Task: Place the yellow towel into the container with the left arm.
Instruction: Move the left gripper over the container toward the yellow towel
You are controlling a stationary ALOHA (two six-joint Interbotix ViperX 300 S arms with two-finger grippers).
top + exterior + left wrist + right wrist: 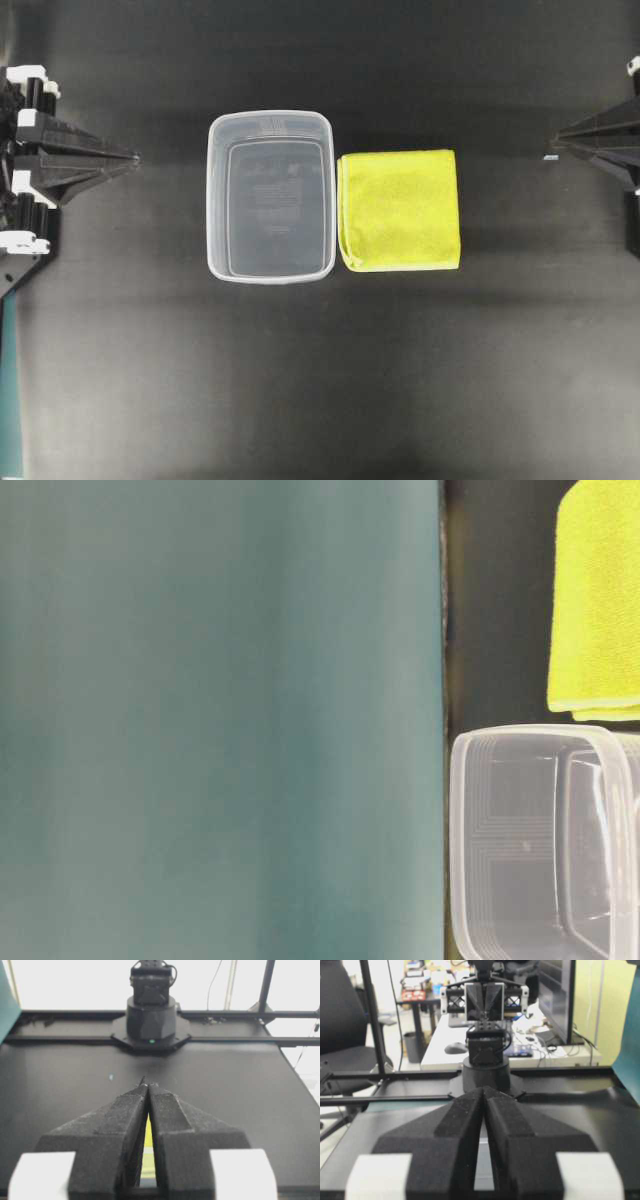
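Observation:
The yellow towel (400, 210) lies folded flat on the black table, just right of the container (270, 196), a clear empty tub; the two nearly touch. At table level the towel (598, 600) shows above the container (545, 850). My left gripper (132, 157) points right from the far left edge, shut with nothing in it, well short of the container. In its wrist view the fingertips (148, 1085) meet, and a sliver of the yellow towel (148, 1135) shows through the slit behind them. My right gripper (550, 145) sits shut and empty at the far right edge, its tips (484, 1089) together.
The black table (320, 380) spreads around both objects. A teal panel (220, 720) fills most of the table-level view. The right arm's base (151, 1015) stands across the table in the left wrist view, and the left arm's base (485, 1060) in the right wrist view.

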